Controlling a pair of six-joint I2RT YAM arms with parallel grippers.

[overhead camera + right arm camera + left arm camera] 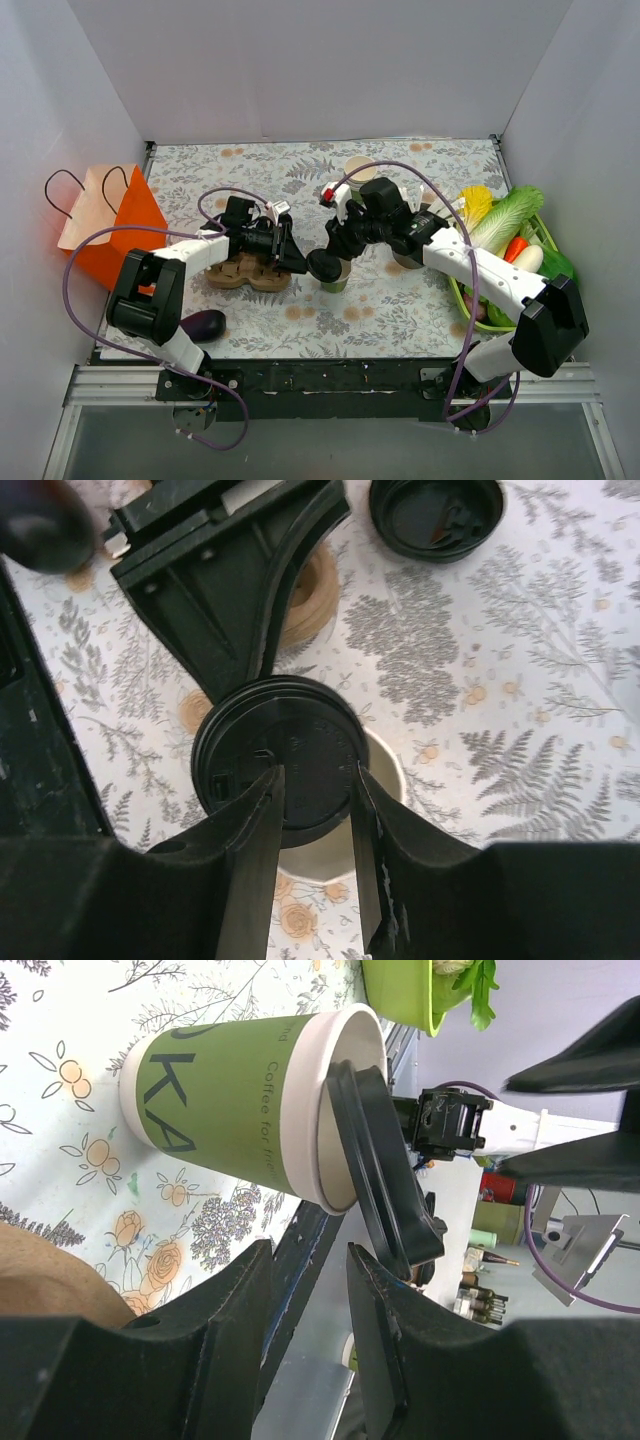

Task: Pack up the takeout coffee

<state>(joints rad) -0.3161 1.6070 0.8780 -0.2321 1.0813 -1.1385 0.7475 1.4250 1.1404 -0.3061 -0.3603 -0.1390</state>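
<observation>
The green paper cup [338, 282] stands at mid table. In the left wrist view the cup [230, 1100] shows its cream rim open. The black lid [375, 1160] is tilted and lies half off the rim. From the right wrist, the lid [300, 740] sits shifted left, with the cup's rim [385, 770] bare on the right. My right gripper [315, 775] is part open above the lid. My left gripper [310, 1250] is open and empty, just left of the cup [298, 262].
A brown cardboard cup carrier [250, 272] lies under the left arm. A second loose lid [435, 515] lies upside down. An orange paper bag [110, 225] stands far left, lidless cups [360, 168] at the back, a green vegetable basket [467, 305] at right and an eggplant [205, 323] near the front.
</observation>
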